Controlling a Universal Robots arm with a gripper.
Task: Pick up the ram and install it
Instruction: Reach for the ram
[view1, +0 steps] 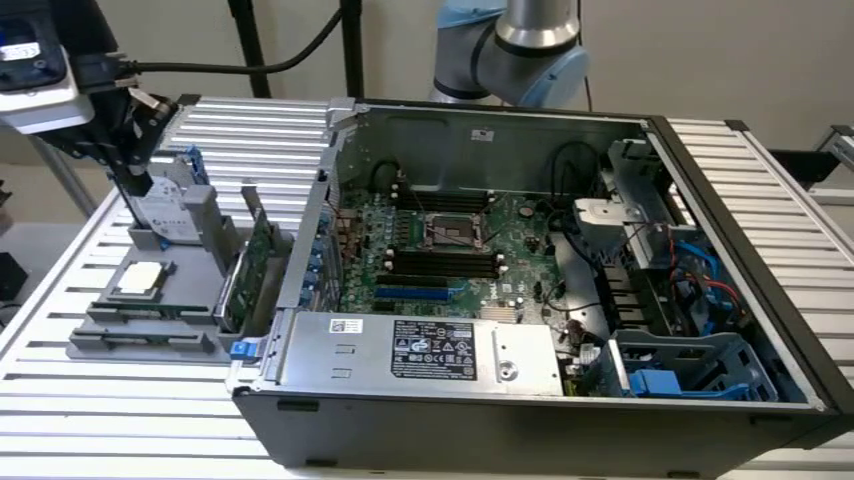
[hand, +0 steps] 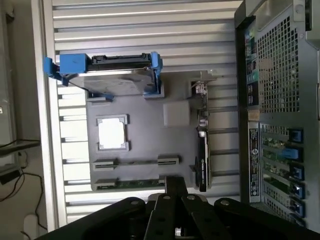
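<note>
The ram (hand: 131, 184) is a thin green stick lying in the outermost slot of the grey parts tray (hand: 145, 125), between two small holders. My gripper (hand: 176, 184) hangs above the tray with its fingers together and nothing seen between them, its tip well above the level of the ram. In the exterior view my gripper (view1: 131, 185) is at the left, high over the tray (view1: 94, 335) and well apart from the open computer case (view1: 747, 250). The motherboard's black ram slots (view1: 441, 262) lie in the middle of the case.
The tray also holds a silver hard drive with blue rails (hand: 107, 75), a processor (hand: 111, 134) and an upright green expansion card (view1: 254, 270). A power supply (view1: 427, 350) fills the case's front left. Black cables (view1: 267, 65) hang behind the gripper.
</note>
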